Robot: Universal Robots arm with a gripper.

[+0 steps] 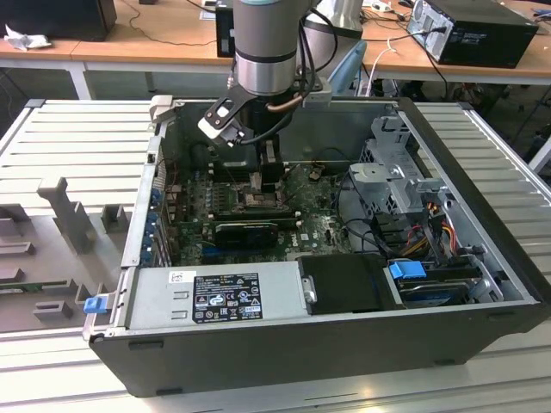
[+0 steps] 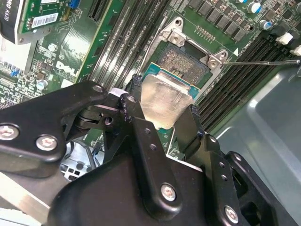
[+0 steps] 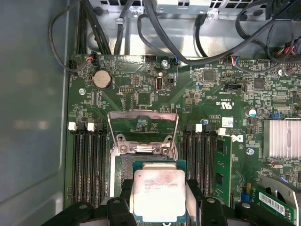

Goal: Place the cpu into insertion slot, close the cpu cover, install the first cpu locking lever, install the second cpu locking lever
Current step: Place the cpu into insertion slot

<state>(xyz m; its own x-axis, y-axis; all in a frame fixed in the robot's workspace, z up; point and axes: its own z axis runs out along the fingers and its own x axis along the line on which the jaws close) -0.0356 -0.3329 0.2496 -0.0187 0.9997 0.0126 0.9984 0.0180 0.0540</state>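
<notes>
The gripper (image 2: 163, 99) clasps the cpu (image 3: 159, 194) by opposite edges over the insertion slot (image 2: 186, 59), hiding much of it; contact cannot be made out. The cpu cover (image 3: 142, 117) stands raised open beyond.

Soft, even room light outside the case, with shade within it.

In the exterior view, diffuse overhead light fell flat across the ribbed bench (image 1: 77, 142) and cast hardly any shadow, while the inside of the computer case (image 1: 344, 353) lay dimmer, darkest under the arm. In the second wrist view the pale top of the cpu (image 2: 164, 101) caught a bright, washed-out glare, and the black end effector (image 2: 164, 96) holding it swallowed the light except for small glints on its screws. In the first wrist view the green board (image 3: 141, 94) was evenly lit, the grey case wall (image 3: 28, 117) carried a dull hazy sheen, and the heatsink fins (image 3: 282, 139) shone pale.
</notes>
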